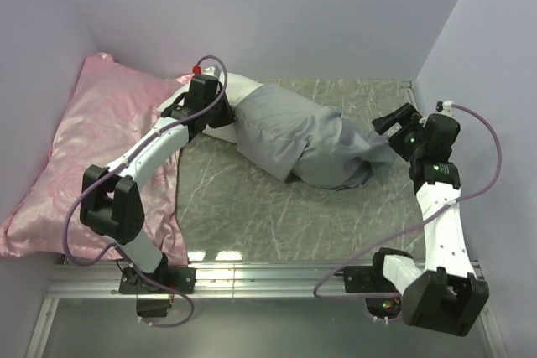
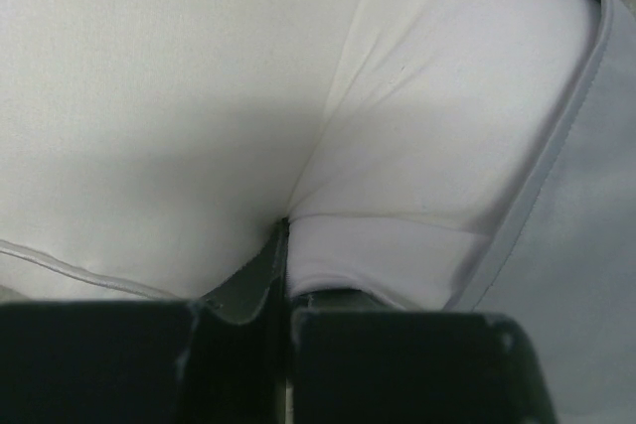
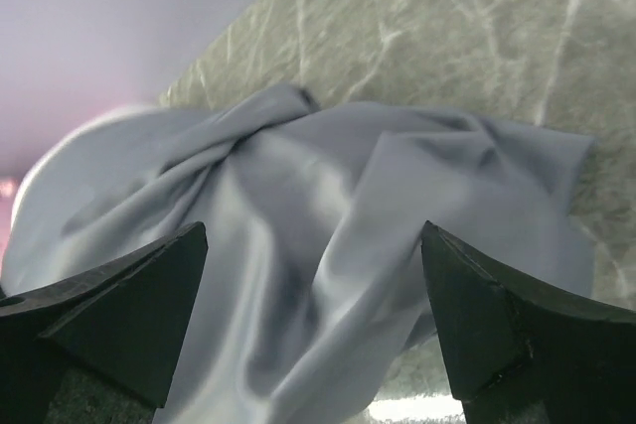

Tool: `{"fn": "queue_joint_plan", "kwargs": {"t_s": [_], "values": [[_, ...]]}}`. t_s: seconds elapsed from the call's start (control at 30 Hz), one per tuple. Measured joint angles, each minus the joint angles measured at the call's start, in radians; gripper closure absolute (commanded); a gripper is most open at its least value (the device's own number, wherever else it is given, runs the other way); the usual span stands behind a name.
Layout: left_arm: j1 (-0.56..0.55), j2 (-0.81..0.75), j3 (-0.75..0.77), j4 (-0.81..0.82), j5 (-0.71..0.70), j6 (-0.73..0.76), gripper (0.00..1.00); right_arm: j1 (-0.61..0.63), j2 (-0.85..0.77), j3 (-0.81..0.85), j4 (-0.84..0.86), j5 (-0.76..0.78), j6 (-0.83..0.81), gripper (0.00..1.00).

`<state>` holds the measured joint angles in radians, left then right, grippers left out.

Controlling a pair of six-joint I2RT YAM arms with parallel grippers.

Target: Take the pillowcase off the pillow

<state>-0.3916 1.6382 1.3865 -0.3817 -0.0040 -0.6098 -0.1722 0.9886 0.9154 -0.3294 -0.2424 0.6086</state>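
The grey pillowcase lies crumpled across the middle of the table and still covers most of the white pillow, whose bare end sticks out at the left. My left gripper is shut on that bare end of the pillow; in the left wrist view the white fabric is pinched between the fingers, with the pillowcase hem at the right. My right gripper is open just right of the pillowcase's loose end, holding nothing.
A pink rose-patterned satin pillow lies along the left wall, under my left arm. Lilac walls close the back and both sides. The table has a green marbled top with a metal rail at the near edge.
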Motion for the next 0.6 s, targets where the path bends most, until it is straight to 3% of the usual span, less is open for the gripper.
{"fn": "queue_joint_plan", "kwargs": {"t_s": [0.23,0.4,0.6], "values": [[0.001,0.001,0.006,-0.012,0.001,0.006,1.0,-0.202,0.093,-0.032,0.072,-0.135,0.072,0.07],[0.002,0.011,0.027,-0.027,0.007,0.006,1.0,-0.192,0.057,-0.051,0.098,-0.201,0.087,0.06],[0.002,0.016,0.038,-0.031,0.009,0.006,1.0,-0.098,-0.186,-0.246,0.15,-0.214,0.063,0.01]]}}
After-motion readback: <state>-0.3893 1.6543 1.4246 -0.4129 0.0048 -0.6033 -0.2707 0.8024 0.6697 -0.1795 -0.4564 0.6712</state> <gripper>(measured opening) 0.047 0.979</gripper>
